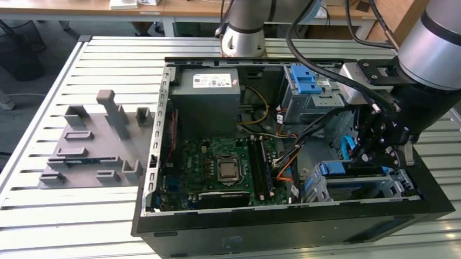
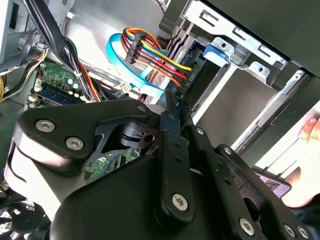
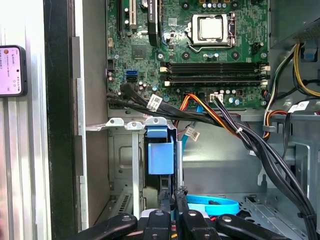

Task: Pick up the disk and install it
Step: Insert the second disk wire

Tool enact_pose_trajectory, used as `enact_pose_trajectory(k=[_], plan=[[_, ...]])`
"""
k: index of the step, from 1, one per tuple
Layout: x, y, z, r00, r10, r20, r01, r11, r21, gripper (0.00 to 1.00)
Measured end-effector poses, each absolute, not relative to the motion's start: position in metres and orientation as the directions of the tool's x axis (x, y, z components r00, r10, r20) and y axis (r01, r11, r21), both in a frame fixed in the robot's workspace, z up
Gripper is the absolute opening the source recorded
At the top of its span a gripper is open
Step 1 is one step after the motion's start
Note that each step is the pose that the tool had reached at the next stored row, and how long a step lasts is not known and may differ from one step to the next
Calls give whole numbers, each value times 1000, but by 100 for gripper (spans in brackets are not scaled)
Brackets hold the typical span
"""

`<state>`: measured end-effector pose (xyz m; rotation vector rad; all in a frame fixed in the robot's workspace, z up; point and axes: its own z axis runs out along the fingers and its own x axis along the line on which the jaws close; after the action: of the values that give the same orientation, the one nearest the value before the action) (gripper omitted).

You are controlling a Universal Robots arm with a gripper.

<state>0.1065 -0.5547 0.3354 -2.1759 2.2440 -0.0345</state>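
Note:
The disk [image 1: 358,171] sits in the drive cage at the front corner of the open computer case, on the exterior view's right. Its blue plastic rail [image 3: 160,152] shows in both wrist views, the disk [image 2: 202,75] lying dark inside the cage under the cable plugs. My gripper [image 1: 365,158] reaches down into the case just above that cage. Its black fingers are pressed together in both wrist views, gripper [image 3: 176,193] and gripper [image 2: 170,100], with nothing seen between them. The tips hover beside the disk's edge, close to a blue data cable [image 3: 215,205] and the coloured power wires [image 2: 160,57].
The motherboard [image 1: 223,167], a grey power supply [image 1: 207,102] and an upper blue-latched bay [image 1: 310,86] fill the case. Cable bundles [image 3: 240,132] cross beside the cage. A grey fixture plate [image 1: 90,145] lies on the slatted table. A phone [image 3: 12,70] rests outside the case wall.

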Motion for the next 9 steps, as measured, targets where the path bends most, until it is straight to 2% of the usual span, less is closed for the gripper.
enact_pose_trajectory(k=[9], plan=[[107,-555,333,-31,-1000,4,-999,31,-27,16]])
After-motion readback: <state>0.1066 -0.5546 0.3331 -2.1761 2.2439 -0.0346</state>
